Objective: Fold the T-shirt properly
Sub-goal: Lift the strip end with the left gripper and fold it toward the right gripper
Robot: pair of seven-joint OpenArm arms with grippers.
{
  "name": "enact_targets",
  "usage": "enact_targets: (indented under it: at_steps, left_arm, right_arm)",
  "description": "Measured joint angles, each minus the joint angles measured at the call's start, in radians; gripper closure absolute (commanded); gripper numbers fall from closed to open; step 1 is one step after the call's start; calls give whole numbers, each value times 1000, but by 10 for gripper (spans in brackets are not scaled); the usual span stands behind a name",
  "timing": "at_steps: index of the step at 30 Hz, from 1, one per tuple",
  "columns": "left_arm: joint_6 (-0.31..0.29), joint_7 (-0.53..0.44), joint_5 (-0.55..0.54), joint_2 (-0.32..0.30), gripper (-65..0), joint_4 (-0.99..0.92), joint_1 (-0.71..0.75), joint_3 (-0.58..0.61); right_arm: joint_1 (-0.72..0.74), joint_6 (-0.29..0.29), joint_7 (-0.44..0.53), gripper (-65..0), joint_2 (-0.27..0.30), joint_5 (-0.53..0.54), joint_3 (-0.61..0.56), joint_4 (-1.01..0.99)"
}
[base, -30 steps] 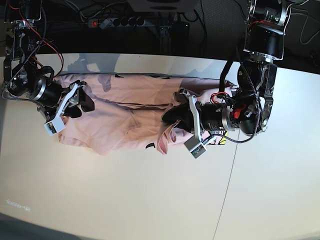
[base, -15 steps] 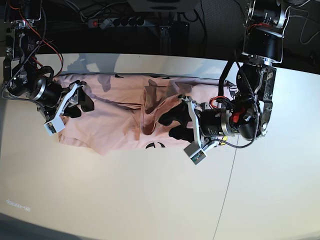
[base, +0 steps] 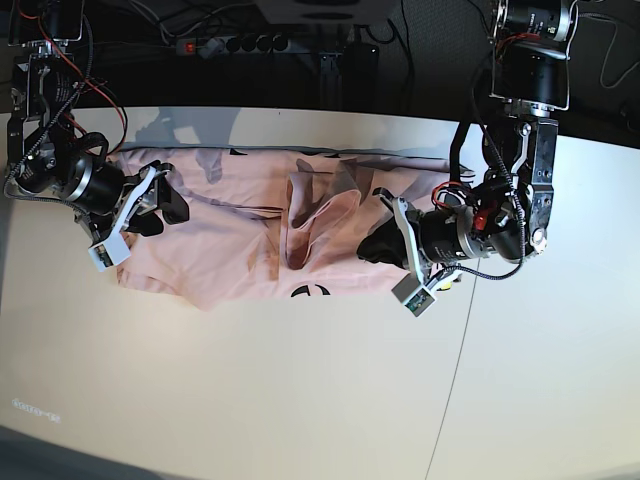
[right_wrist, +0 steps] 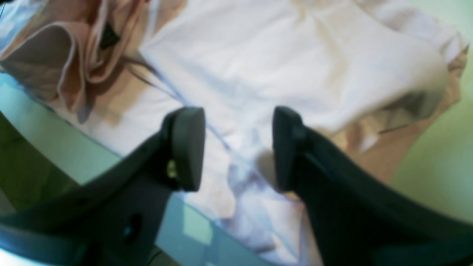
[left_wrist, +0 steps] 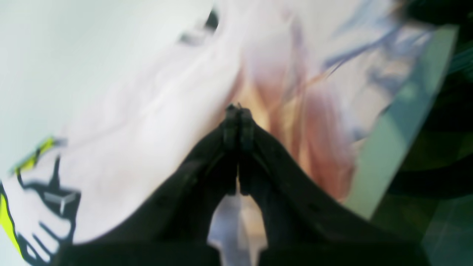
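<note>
White table point(base: 300, 400), dark backdrop, power strip point(base: 235, 44) behind.

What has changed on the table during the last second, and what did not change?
The left hand let go of the T-shirt fold, which dropped toward the middle. The hand then drew back toward its own side and shut empty. The right hand stayed open over the shirt's other end.

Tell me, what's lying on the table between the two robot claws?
The base view shows the pink T-shirt spread between the right gripper and left gripper, with a bunched ridge of fabric midway.
</note>
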Motion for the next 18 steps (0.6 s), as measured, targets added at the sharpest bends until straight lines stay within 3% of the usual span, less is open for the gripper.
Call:
enact_targets:
  at_steps: [10, 18]
  left_arm:
    - [0, -53, -20, 20, 0, -80, -6, 0]
    - [1, -56, -18, 151, 0, -93, 57, 66]
  right_arm:
    - [0, 0, -3, -301, 0, -2, 0, 0]
    - [0, 0, -3, -301, 0, -1, 0, 0]
